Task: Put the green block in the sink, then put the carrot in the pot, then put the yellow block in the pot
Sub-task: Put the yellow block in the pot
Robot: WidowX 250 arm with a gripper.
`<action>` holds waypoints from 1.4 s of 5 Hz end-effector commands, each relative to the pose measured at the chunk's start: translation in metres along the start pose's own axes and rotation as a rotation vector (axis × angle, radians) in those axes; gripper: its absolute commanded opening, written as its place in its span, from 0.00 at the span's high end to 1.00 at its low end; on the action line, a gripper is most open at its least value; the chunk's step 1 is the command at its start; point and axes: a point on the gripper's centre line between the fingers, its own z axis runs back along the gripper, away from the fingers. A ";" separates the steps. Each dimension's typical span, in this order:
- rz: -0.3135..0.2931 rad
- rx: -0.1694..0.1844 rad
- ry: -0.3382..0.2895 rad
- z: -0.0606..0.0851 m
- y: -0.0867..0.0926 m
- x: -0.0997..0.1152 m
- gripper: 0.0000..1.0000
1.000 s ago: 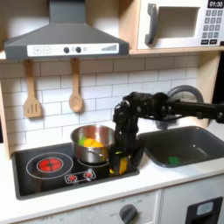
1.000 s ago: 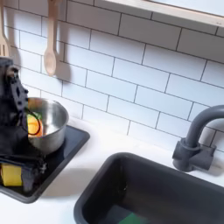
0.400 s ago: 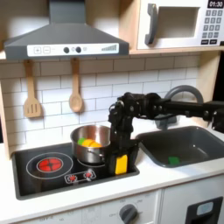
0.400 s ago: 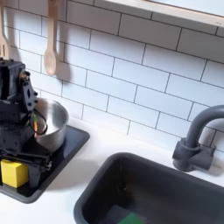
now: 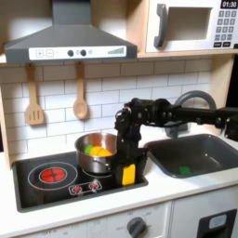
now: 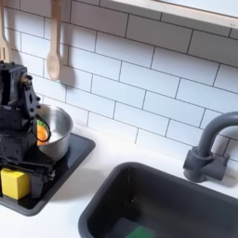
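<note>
Now, these things are seen, from the first exterior view's left to its right.

Pot (image 5: 97, 154): it is set on the black stovetop (image 5: 56, 177). Something orange, likely the carrot (image 5: 99, 150), is seen inside it. That step looks done.

Yellow block (image 5: 128, 173): it stands just in front of the pot, down on the stovetop. It is not yet put in the pot. This step is left.

Gripper (image 5: 128, 167): its jaws are open at the yellow block.

Sink (image 5: 212, 141): it is set in the bench, well apart from the pot. The green block (image 5: 185, 169) is seen inside it. That step looks done.

Writing: "01:30" can be read on the microwave (image 5: 191, 26). The small button marks are too blurry to be read.
</note>
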 end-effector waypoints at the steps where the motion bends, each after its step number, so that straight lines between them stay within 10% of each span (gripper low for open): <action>1: -0.033 -0.036 -0.038 0.017 -0.010 -0.008 1.00; 4: -0.036 -0.154 -0.119 0.056 -0.018 0.002 1.00; 6: 0.006 -0.151 -0.206 0.093 0.005 0.027 1.00; 7: 0.030 -0.135 -0.186 0.088 0.017 0.038 1.00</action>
